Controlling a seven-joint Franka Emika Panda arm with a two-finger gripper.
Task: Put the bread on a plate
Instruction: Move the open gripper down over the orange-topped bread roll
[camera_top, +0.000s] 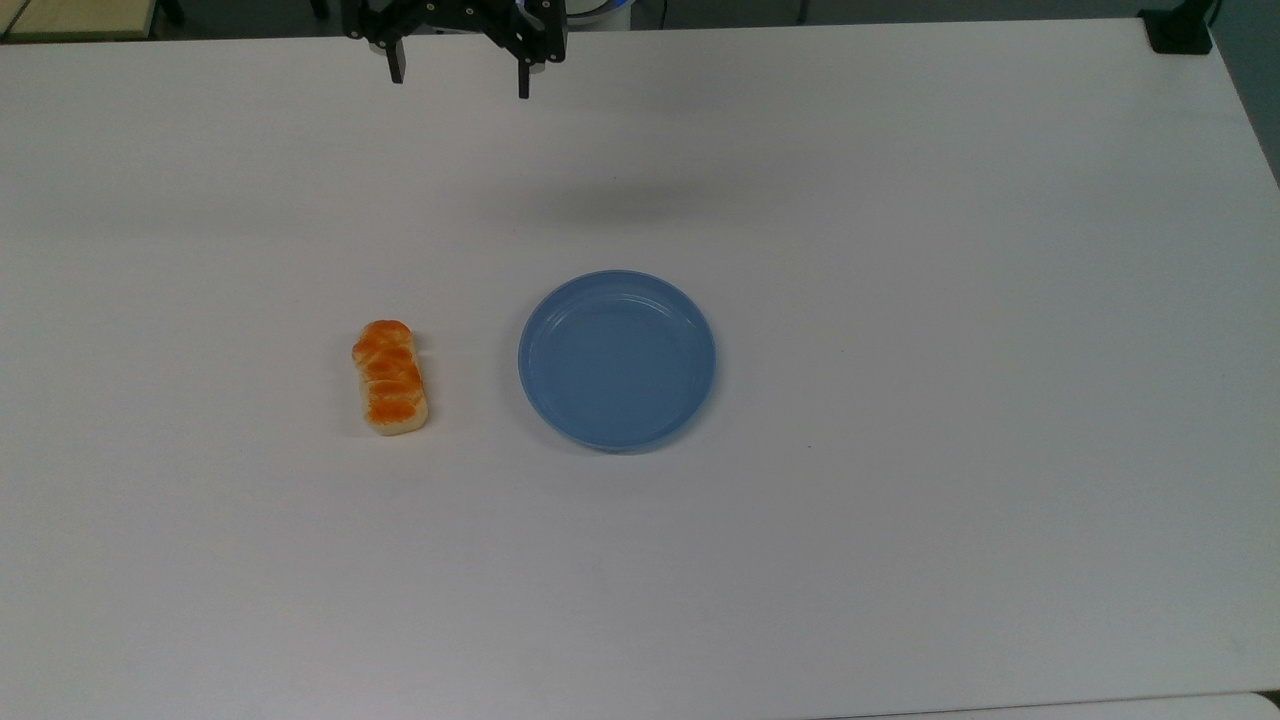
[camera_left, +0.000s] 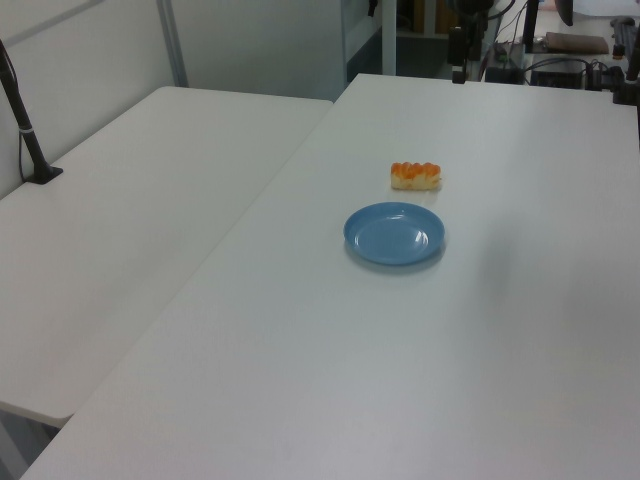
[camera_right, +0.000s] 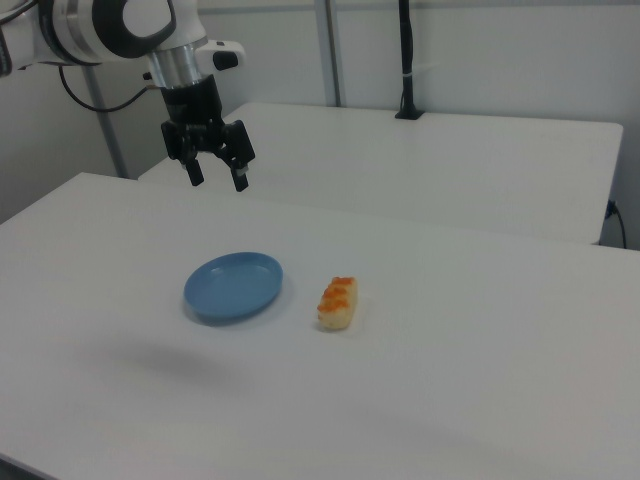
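The bread (camera_top: 391, 377) lies flat on the white table, its glossy orange segmented top facing up; the left view has the bread (camera_left: 415, 176) just beyond the plate, and the right view shows the bread (camera_right: 337, 301) to the plate's right. A bare blue plate (camera_top: 617, 359) rests a short gap to the bread's right in the top view, also seen as the plate (camera_left: 394, 233) and the plate (camera_right: 233, 286). My gripper (camera_top: 460, 82) hangs high over the table's far edge, open, nothing between its fingers. In the right view the gripper (camera_right: 217, 177) is well above the plate.
The white table (camera_top: 900, 250) spreads wide around both objects. A second white table (camera_left: 130, 200) adjoins it at the left view's left, with a black post (camera_left: 25, 130) clamped on it. A black clamp (camera_top: 1180, 30) sits at the top view's far right corner.
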